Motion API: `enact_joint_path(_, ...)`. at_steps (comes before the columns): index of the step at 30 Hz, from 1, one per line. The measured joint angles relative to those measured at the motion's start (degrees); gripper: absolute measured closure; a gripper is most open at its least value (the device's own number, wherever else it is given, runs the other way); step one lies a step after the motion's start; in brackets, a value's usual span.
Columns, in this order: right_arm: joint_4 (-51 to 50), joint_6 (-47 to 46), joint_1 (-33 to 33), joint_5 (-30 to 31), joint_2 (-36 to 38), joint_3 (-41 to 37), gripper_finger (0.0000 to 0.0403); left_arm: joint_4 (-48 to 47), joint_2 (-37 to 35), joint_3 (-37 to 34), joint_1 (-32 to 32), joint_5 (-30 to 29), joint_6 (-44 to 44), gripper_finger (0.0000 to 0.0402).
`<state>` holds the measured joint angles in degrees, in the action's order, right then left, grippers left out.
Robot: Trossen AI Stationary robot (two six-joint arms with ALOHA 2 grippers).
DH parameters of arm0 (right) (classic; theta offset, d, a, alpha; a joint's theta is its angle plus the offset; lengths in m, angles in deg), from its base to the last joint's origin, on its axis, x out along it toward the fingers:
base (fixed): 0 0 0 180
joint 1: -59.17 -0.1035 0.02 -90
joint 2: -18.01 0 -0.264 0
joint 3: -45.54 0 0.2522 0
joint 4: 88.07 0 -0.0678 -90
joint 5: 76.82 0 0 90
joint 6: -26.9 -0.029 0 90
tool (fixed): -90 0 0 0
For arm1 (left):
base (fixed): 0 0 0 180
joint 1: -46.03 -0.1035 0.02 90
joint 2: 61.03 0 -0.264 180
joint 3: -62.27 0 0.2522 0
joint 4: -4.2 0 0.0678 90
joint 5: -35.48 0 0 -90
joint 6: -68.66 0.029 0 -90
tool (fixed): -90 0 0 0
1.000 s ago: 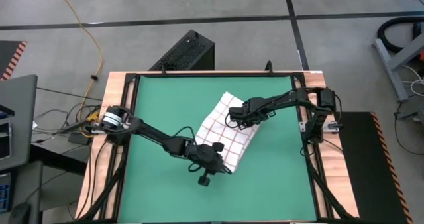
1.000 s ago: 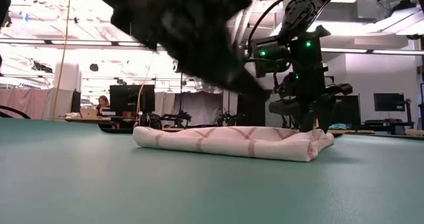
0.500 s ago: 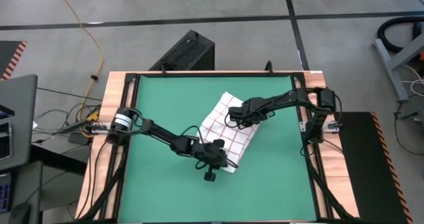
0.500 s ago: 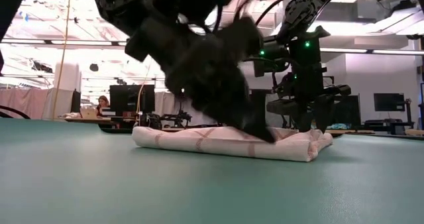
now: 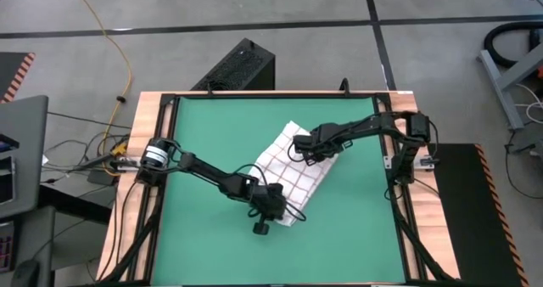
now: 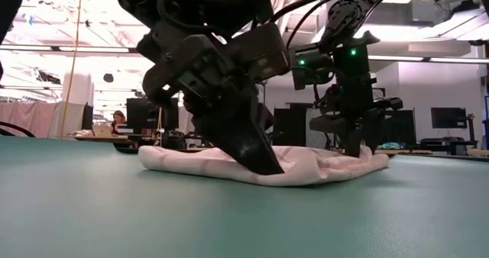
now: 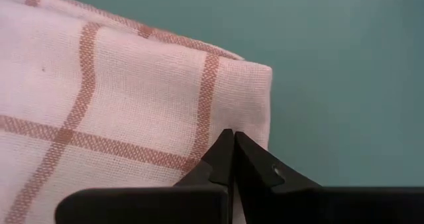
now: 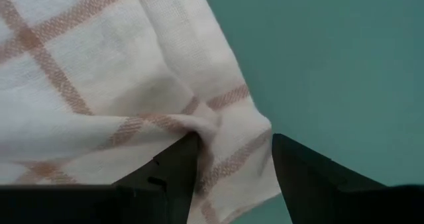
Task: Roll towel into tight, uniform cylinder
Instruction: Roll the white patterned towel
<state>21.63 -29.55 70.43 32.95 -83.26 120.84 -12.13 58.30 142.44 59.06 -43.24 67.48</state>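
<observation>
The towel (image 5: 293, 164), white with red-brown grid lines, lies folded in a flat slanting band on the green mat (image 5: 212, 134). In the low view the towel (image 6: 328, 166) is a low, flat bundle. My left gripper (image 5: 287, 209) is shut and stands slanting down on the towel's near end, close to a corner (image 7: 255, 78). My right gripper (image 5: 312, 151) is open over the towel's far right part, and a corner of cloth (image 8: 228, 164) lies between its fingers. My left gripper presses its shut fingertips (image 7: 232, 141) down on the towel's top layer (image 7: 222, 114), just inside the near corner. It comes slanting from above and from the table's left. The towel lies flat on the mat beneath it. My right gripper points down, and one fingertip (image 8: 175, 161) touches a pucker in the cloth (image 8: 202, 128). The other finger (image 8: 291, 164) stands by the towel's edge, over the mat. The cloth lies on the mat.
Bare green mat surrounds the towel on all sides. A wooden frame with black rails (image 5: 148, 109) borders the mat. A black box (image 5: 242, 66) stands on the floor past the far edge. In the low view a person (image 6: 118, 120) sits at screens far behind the table.
My left gripper has come down onto the towel's near end and tipped steeper. In the low view the cloth under it has flattened and spread a little. My right gripper has kept its place.
</observation>
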Motion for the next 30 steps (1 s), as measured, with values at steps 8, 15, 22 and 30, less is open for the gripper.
enact_joint_path(8,-2.47,4.24,0.77,-0.45,0.88,-0.03,0.0188,-1.67,-0.95,-0.69,0.60,1.51,-2.97,0.0401)
enact_joint_path(15,-2.19,9.16,-2.74,3.80,13.27,-0.05,0.0188,-7.47,-2.63,-0.81,0.82,4.35,-3.00,0.0401)
enact_joint_path(22,16.92,44.10,-17.51,4.07,21.83,-7.54,0.0188,-13.95,-6.80,-1.27,0.93,3.54,2.37,0.0401)
enact_joint_path(30,22.22,48.11,-24.66,4.83,18.23,-14.47,0.0188,-20.81,-11.03,-1.52,0.86,2.57,5.12,0.0401)
